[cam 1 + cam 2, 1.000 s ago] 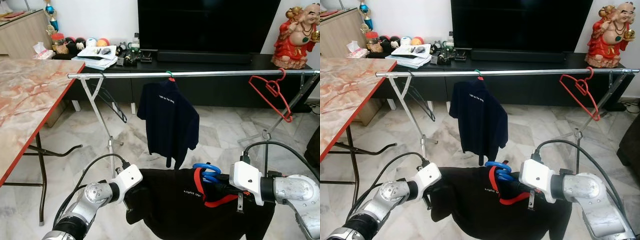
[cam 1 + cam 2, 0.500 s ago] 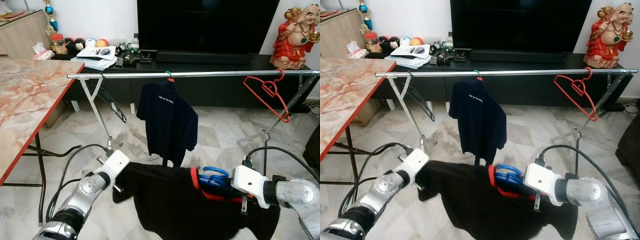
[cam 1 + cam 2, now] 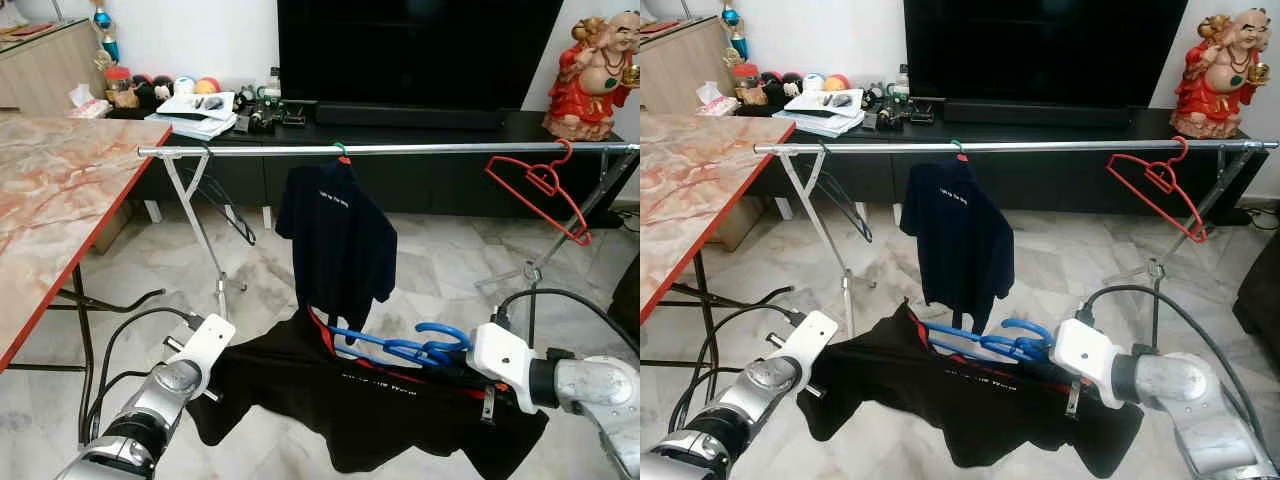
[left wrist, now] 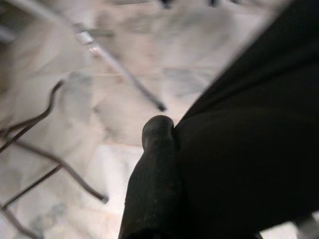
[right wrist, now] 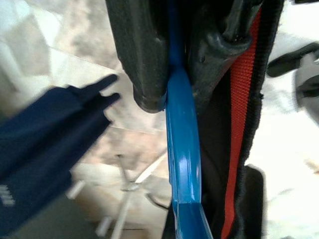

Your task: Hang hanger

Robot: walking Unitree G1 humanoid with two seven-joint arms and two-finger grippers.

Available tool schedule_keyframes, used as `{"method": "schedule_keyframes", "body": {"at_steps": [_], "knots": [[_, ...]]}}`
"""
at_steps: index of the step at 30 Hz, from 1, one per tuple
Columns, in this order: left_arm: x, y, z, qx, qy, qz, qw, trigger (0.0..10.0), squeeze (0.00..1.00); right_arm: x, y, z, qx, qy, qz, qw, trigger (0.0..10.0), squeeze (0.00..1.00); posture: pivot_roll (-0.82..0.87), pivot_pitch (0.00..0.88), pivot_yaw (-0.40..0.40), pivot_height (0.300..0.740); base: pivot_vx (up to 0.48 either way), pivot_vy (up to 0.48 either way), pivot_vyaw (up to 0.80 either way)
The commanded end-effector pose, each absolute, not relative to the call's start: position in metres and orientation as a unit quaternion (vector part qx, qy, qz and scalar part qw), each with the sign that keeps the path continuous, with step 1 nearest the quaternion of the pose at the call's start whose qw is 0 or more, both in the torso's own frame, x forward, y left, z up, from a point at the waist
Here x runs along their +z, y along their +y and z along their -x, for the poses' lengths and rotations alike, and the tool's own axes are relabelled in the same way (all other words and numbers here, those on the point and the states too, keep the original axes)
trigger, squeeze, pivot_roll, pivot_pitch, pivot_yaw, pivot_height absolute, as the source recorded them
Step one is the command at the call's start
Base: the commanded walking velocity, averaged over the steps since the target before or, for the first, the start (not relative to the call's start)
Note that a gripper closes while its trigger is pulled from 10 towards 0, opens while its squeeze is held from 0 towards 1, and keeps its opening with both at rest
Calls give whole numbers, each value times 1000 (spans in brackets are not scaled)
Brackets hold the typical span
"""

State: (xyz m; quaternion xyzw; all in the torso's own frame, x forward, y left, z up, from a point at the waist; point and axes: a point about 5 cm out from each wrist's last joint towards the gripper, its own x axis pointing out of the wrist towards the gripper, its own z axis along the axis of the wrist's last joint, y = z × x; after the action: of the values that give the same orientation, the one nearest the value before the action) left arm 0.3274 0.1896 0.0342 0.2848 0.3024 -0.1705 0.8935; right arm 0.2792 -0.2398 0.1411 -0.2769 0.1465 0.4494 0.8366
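A black shirt with a red collar lining hangs spread between my two grippers, low in front of me. A blue hanger sits in its collar, its hook pointing right. My right gripper is shut on the blue hanger near the hook, just left of its white wrist. My left gripper is shut on the shirt's left edge; one finger shows, the other is hidden by cloth. The silver rail runs across farther ahead, above the shirt.
On the rail hang a navy shirt, an empty red hanger at the right and a thin black hanger at the left. A marble table with a red edge stands on the left. Rack legs and cables are near the floor.
My left gripper has moved left and down, pulling the black shirt out wide. The blue hanger now lies more exposed across the collar. The right gripper has dropped slightly.
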Motion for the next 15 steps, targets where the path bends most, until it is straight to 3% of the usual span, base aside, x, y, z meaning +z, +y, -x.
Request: {"method": "schedule_keyframes", "body": {"at_steps": [1, 6, 13, 15], "knots": [[26, 202, -318, -192, 337, -306, 869, 0, 0, 170, -263, -287, 382, 104, 287, 872, 10000, 0, -63, 0, 3, 740, 0, 0, 0], [25, 180, -316, -259, 345, -285, 856, 0, 0, 179, -250, -289, 389, 47, 212, 895, 10000, 0, -55, 0, 3, 740, 0, 0, 0], [33, 153, -310, -373, 323, -269, 827, 0, 0, 185, -262, -304, 311, 14, 199, 929, 10000, 0, -51, 0, 2, 740, 0, 0, 0], [40, 135, -299, -458, 300, -232, 804, 0, 0, 191, -266, -311, 267, -13, 173, 948, 10000, 0, -49, 0, 4, 740, 0, 0, 0]]}}
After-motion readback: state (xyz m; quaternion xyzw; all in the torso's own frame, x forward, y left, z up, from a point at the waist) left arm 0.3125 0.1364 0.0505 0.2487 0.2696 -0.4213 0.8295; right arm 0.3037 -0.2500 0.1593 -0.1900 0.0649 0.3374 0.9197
